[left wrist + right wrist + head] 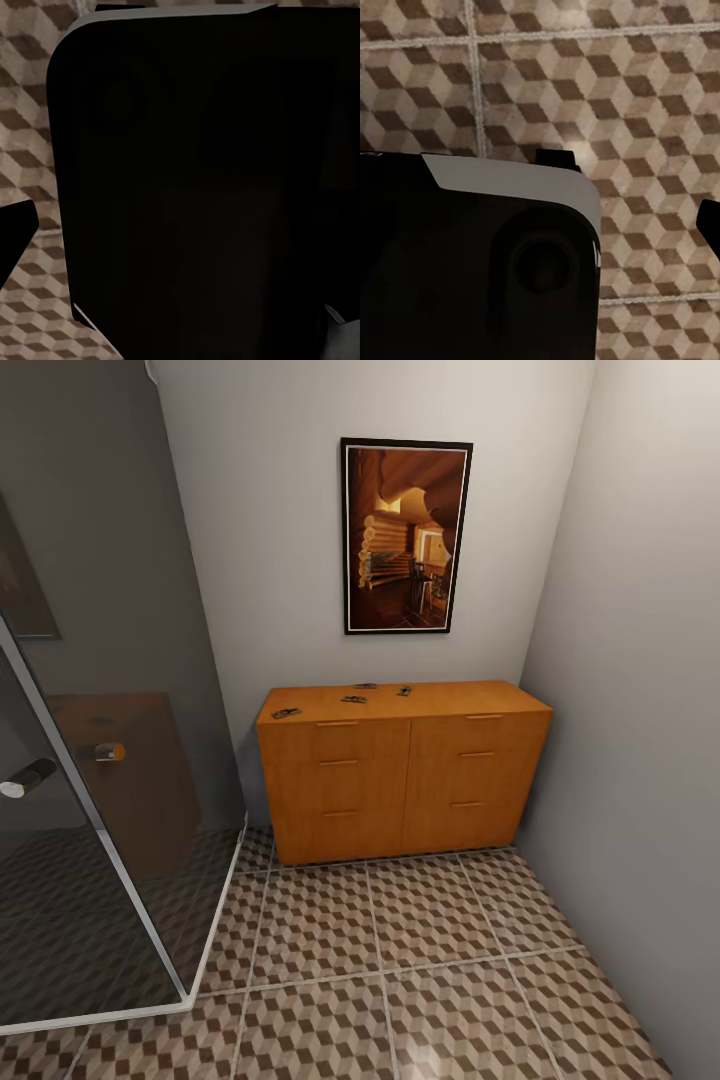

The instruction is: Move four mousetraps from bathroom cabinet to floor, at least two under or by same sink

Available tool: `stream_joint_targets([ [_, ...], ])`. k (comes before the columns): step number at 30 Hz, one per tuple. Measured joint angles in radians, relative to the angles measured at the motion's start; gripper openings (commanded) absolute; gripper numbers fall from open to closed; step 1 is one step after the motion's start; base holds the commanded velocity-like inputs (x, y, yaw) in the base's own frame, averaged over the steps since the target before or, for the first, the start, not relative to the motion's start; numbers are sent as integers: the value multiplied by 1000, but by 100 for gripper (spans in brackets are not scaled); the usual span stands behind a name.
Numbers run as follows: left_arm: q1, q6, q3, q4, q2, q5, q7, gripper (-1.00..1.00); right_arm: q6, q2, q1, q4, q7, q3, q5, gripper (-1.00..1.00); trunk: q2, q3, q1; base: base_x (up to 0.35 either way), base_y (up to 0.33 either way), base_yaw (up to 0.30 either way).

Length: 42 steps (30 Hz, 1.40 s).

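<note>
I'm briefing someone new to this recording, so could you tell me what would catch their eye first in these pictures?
The orange-brown cabinet stands against the far wall, with four small mousetraps lying scattered on its top. Above it hangs a dark-framed picture of a warm wooden interior. A smoked-glass shower screen fills the left side, and the cube-patterned bathroom floor spreads across the foreground.

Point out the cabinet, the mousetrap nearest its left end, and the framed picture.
cabinet (400, 780): head view, on its drawer fronts, near the middle seam.
mousetrap (286, 713): head view, on the board lying at the top's left end.
framed picture (405, 535): head view, on the middle of the print.
</note>
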Motion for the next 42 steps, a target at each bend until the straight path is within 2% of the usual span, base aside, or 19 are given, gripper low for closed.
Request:
stream_joint_targets([
  [42, 0, 0, 0, 0, 0, 0, 0, 100, 2, 2, 0, 2, 1, 1, 0, 100, 0, 0, 0, 0, 0, 0],
])
